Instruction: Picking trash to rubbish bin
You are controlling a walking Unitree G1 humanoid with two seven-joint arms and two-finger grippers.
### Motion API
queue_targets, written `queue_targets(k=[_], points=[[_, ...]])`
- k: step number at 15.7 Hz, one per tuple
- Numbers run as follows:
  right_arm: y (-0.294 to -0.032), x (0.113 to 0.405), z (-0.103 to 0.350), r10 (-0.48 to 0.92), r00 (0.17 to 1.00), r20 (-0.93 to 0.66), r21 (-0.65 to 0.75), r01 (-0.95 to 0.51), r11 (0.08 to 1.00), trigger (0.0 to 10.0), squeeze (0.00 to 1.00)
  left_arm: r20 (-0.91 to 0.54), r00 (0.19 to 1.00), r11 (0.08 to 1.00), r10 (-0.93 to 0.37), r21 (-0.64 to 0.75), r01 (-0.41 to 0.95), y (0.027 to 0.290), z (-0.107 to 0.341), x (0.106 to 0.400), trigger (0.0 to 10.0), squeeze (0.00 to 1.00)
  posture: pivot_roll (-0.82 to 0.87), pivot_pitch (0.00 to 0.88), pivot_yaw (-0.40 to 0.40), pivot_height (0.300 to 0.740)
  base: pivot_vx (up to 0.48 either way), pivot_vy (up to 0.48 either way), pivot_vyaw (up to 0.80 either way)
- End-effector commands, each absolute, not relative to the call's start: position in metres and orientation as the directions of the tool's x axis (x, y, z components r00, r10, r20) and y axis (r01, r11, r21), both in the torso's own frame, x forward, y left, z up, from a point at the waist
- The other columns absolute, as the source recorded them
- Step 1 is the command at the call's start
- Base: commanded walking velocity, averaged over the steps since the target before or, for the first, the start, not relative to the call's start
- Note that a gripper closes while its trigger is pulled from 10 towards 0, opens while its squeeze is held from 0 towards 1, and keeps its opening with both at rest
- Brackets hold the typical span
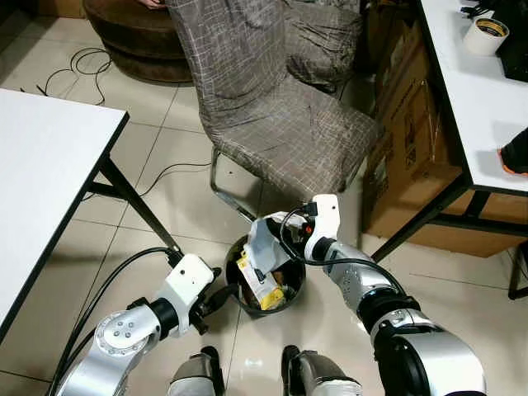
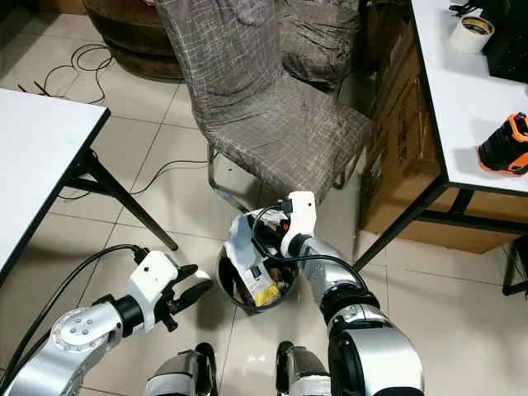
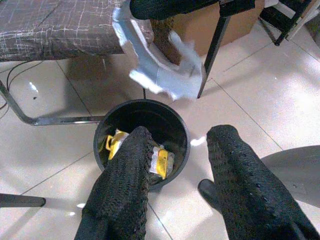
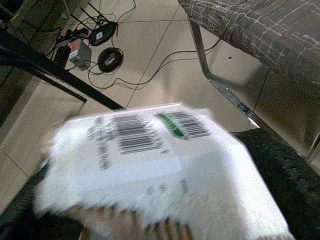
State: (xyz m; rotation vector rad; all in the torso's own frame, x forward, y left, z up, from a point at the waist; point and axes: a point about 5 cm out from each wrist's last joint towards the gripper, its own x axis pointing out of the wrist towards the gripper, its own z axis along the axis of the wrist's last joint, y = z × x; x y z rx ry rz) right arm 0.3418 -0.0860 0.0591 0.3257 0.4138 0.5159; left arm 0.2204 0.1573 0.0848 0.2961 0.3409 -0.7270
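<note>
A: What crowds the spot, biggest thing first?

B: A white table (image 1: 41, 165) on the robot's left with a black slanted leg reaching toward the bin. Ahead, a chair draped in a grey checked cover (image 1: 264, 99) on a chrome frame, its seat edge just behind the bin. On the right, another white table (image 1: 478, 91) with a tape roll (image 1: 485, 35) on top, a cardboard box (image 1: 408, 157) under it, and its black leg coming down near the right arm. Black cables trail over the tiles behind the left table.

A: And the bin?

B: The black round rubbish bin (image 1: 266, 279) stands on the tiled floor straight before the robot's feet, with yellow wrappers (image 3: 160, 161) inside.

A: The grippers?

B: The right gripper (image 1: 262, 257) is clamped on a white parcel bag with barcode label (image 4: 150, 165), holding it right over the bin's mouth, its lower end above the rim. The left gripper (image 3: 175, 170) hangs low beside the bin's left side, fingers spread apart, carrying nothing, pointed at the rim.

A: Free room?

B: Bare tiles lie left and right of the bin; the chair frame closes the far side.
</note>
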Motion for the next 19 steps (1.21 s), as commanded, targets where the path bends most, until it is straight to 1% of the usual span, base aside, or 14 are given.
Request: queue_targets(k=[1,7,9,10,11,12,13,14,15,17,18,19], points=[[-0.083,0.340,0.057,0.556,0.774,-0.303,0.418,-0.417,0.807,10.0,1.00,-0.417,0.693,0.707,-0.588,0.151,0.691,0.159,0.083,0.218,10.0,0.00,0.05,0.258,-0.047,0.740,0.000,0.000,0.00],[-0.078,0.338,0.057,0.587,0.751,-0.303,0.455,-0.427,0.781,10.0,1.00,-0.416,0.696,0.707,-0.585,0.158,0.689,0.159,0.084,0.219,10.0,0.00,0.06,0.256,-0.047,0.740,0.000,0.000,0.00],[-0.077,0.338,0.057,0.585,0.751,-0.305,0.466,-0.418,0.779,10.0,1.00,-0.409,0.714,0.724,-0.569,0.163,0.671,0.160,0.084,0.221,10.0,0.00,0.05,0.254,-0.045,0.740,0.000,0.000,0.00],[-0.081,0.339,0.057,0.562,0.769,-0.306,0.443,-0.407,0.799,10.0,0.48,-0.395,0.765,0.788,-0.509,0.144,0.599,0.165,0.084,0.225,10.0,0.00,0.04,0.239,-0.040,0.740,0.000,0.000,0.00],[-0.085,0.338,0.056,0.537,0.787,-0.305,0.409,-0.401,0.820,10.0,0.00,-0.378,0.808,0.840,-0.453,0.123,0.528,0.169,0.084,0.229,10.0,0.00,0.03,0.228,-0.040,0.740,0.000,0.000,0.00],[-0.096,0.335,0.053,0.475,0.821,-0.318,0.319,-0.379,0.869,10.0,0.00,-0.349,0.865,0.904,-0.360,0.098,0.415,0.178,0.086,0.231,10.0,0.00,0.02,0.210,-0.036,0.740,0.000,0.000,0.00],[-0.105,0.327,0.050,0.428,0.839,-0.336,0.247,-0.360,0.900,10.0,0.00,-0.337,0.886,0.928,-0.319,0.079,0.364,0.181,0.087,0.227,10.0,0.00,0.01,0.197,-0.038,0.740,0.000,0.000,0.00],[-0.113,0.317,0.051,0.392,0.858,-0.331,0.206,-0.340,0.918,10.0,0.00,-0.328,0.897,0.942,-0.297,0.052,0.331,0.183,0.088,0.223,10.0,0.00,0.00,0.181,-0.039,0.740,0.000,0.000,0.00],[-0.120,0.306,0.053,0.369,0.876,-0.310,0.211,-0.315,0.925,10.0,0.00,-0.319,0.903,0.947,-0.288,0.046,0.318,0.184,0.090,0.219,10.0,0.00,-0.01,0.166,-0.038,0.740,0.000,0.000,0.00],[-0.127,0.289,0.056,0.344,0.888,-0.305,0.151,-0.312,0.938,10.0,0.00,-0.297,0.910,0.951,-0.288,0.018,0.307,0.180,0.096,0.217,10.0,0.00,-0.02,0.141,-0.039,0.740,0.000,0.000,0.00],[-0.128,0.279,0.061,0.342,0.893,-0.291,0.140,-0.313,0.939,10.0,0.00,-0.278,0.915,0.952,-0.292,0.010,0.307,0.175,0.103,0.218,10.0,0.00,-0.02,0.127,-0.036,0.740,0.000,0.000,0.00],[-0.126,0.262,0.076,0.341,0.902,-0.266,0.105,-0.324,0.940,10.0,0.00,-0.245,0.924,0.954,-0.292,-0.015,0.298,0.171,0.115,0.219,10.0,0.00,-0.03,0.114,-0.032,0.740,0.000,0.000,0.00]])
